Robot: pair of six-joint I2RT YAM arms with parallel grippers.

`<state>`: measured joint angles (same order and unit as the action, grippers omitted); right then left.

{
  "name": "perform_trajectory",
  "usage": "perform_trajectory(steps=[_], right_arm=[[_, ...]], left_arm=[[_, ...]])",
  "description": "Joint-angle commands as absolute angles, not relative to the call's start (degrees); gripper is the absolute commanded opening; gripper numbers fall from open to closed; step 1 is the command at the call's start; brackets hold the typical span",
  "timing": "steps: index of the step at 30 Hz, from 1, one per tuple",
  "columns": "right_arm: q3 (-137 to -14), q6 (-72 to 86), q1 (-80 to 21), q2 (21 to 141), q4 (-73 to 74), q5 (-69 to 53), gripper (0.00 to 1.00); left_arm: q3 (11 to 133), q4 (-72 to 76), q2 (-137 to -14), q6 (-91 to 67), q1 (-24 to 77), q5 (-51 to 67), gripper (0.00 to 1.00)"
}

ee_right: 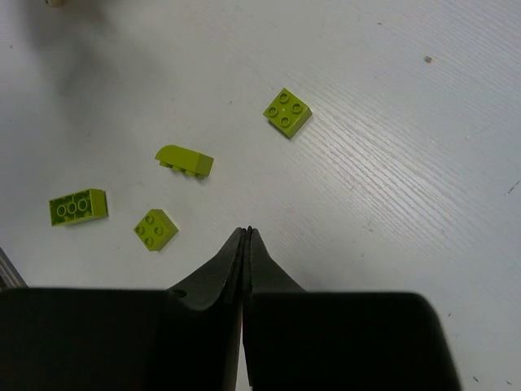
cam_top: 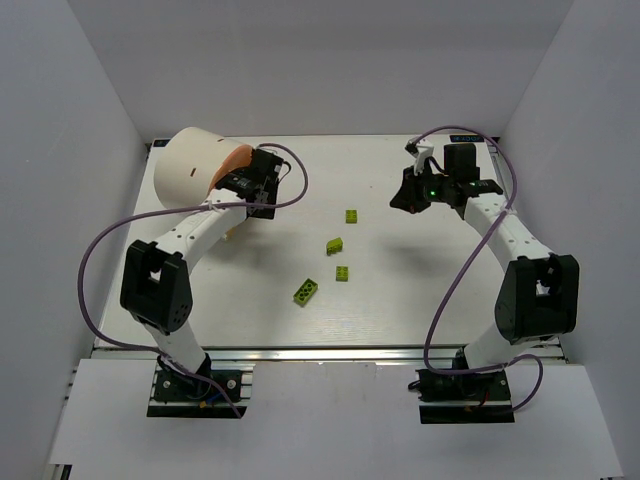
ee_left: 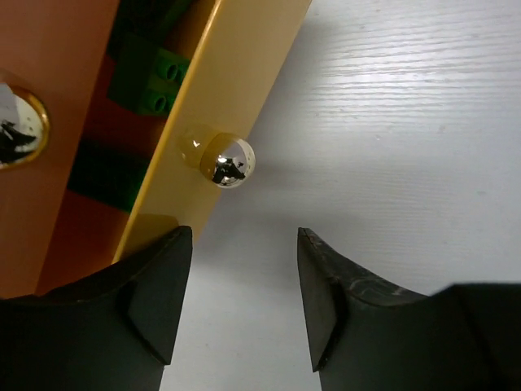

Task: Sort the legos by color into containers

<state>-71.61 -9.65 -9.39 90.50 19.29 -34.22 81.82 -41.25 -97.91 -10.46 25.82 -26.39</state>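
Four yellow-green legos lie mid-table: a square one point(cam_top: 352, 215), a sloped one point(cam_top: 334, 245), a small square one point(cam_top: 342, 273) and a long one point(cam_top: 306, 291). Dark green legos point(ee_left: 146, 81) rest inside an orange tray point(ee_left: 220, 73) pulled out of the cream drum point(cam_top: 190, 165). My left gripper point(ee_left: 243, 232) is open and empty, just in front of the tray's chrome knob point(ee_left: 232, 161). At the back right, my right gripper point(ee_right: 246, 230) hovers shut and empty. The sloped lego point(ee_right: 185, 160) and the small square lego point(ee_right: 156, 229) lie ahead of it to the left.
The drum's orange round face point(cam_top: 236, 160) points toward the table's middle. A second chrome knob point(ee_left: 16, 126) shows on that face. White walls enclose the table on three sides. Purple cables loop beside both arms.
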Motion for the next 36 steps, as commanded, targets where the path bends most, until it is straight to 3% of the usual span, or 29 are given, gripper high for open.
perform_trajectory(steps=[1, 8, 20, 24, 25, 28, 32, 33, 34, 36], right_arm=[[-74.4, -10.2, -9.0, 91.4, 21.0, -36.1, 0.0], [-73.5, -11.1, -9.0, 90.5, 21.1, -36.1, 0.0], [-72.2, -12.7, -9.0, 89.6, 21.8, -36.3, 0.0], [-71.5, -13.5, -9.1, 88.7, 21.8, -36.5, 0.0], [-71.2, -14.0, -9.2, 88.6, 21.7, -36.5, 0.0], [-70.5, -15.1, -9.4, 88.2, 22.1, -37.4, 0.0], [-70.3, -24.1, -9.8, 88.9, 25.0, -49.3, 0.0], [-70.7, -25.9, -10.2, 89.4, 25.8, -51.6, 0.03], [-71.3, -28.0, -10.6, 90.0, 27.1, -54.0, 0.18], [-72.5, -31.5, -13.4, 92.1, 27.7, -56.6, 0.32]], left_arm=[[84.2, -43.1, -98.9, -8.8, 24.5, -32.6, 0.65], [85.4, -41.5, -100.5, -7.7, 22.9, -33.0, 0.72], [88.2, -41.2, -101.1, -6.8, 21.7, -32.0, 0.73], [82.8, -37.2, -96.0, -6.9, 21.7, -27.4, 0.58], [81.6, -36.4, -94.8, -7.1, 22.2, -26.3, 0.45], [77.7, -34.4, -90.6, -7.9, 22.8, -22.2, 0.24], [74.3, -33.7, -86.1, -11.1, 22.8, -15.8, 0.11], [72.0, -33.1, -83.7, -11.9, 22.8, -13.0, 0.1], [70.7, -32.5, -82.1, -12.8, 22.8, -11.7, 0.1], [67.3, -30.7, -77.1, -16.3, 22.8, -8.3, 0.1]])
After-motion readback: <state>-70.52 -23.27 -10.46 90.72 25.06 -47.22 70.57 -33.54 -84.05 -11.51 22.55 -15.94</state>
